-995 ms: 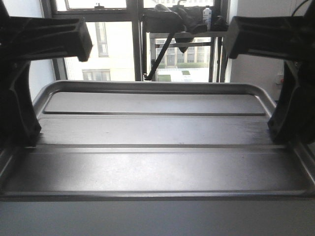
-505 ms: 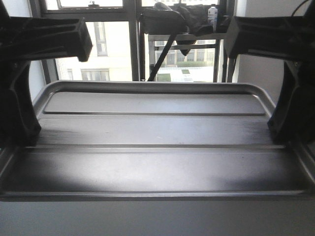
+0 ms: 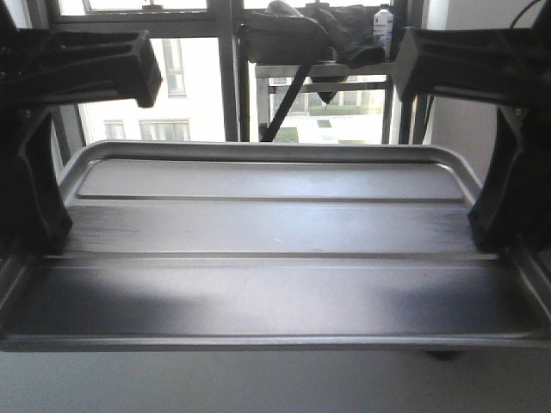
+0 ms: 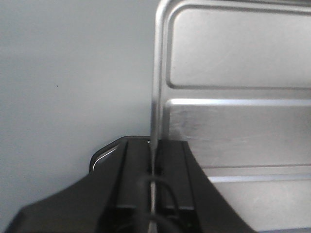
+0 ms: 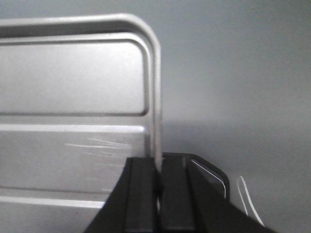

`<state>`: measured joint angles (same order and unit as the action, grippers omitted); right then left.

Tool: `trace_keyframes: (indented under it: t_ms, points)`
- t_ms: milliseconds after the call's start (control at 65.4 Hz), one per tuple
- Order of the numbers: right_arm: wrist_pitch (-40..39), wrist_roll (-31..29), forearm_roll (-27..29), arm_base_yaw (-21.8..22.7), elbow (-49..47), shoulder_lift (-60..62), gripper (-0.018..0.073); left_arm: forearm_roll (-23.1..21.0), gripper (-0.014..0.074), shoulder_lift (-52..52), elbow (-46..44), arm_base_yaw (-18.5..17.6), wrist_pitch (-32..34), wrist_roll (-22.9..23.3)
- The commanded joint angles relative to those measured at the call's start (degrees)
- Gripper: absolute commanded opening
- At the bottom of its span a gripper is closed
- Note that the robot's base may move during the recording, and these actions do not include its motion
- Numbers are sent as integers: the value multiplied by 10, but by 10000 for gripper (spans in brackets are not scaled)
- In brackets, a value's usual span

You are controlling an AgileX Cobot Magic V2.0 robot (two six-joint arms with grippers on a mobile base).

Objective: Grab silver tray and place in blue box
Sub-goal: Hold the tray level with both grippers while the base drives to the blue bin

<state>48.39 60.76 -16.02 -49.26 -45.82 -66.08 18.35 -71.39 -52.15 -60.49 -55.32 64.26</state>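
Observation:
The silver tray [image 3: 275, 292] fills the front view, held level above a plain grey surface, its two long ridges running across its floor. My left gripper [image 3: 34, 232] is shut on the tray's left rim and my right gripper [image 3: 504, 232] on its right rim. In the left wrist view the black fingers pinch the thin rim of the tray [image 4: 233, 58] at the left gripper [image 4: 154, 145]. The right wrist view shows the same hold on the tray [image 5: 73, 77] by the right gripper [image 5: 158, 162]. The blue box is out of view.
Behind the tray is a large window [image 3: 155, 86] with dark frames. A stand [image 3: 336, 86] before it carries dark cloth [image 3: 301, 30] and a bottle [image 3: 383, 21]. A thin white cable [image 5: 248, 199] lies on the grey surface beside the right gripper.
The tray and both grippers keep their place in the view. The window frames and stand behind spread outward and look larger. A small dark shape now shows under the tray's near edge.

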Motion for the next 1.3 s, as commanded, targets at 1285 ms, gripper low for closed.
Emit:
trace_keyframes:
  t_ms: [1285]
  points:
    - [-28,-1,-17,3,-15,11,50,12,-14,14,-15,-3,17,6]
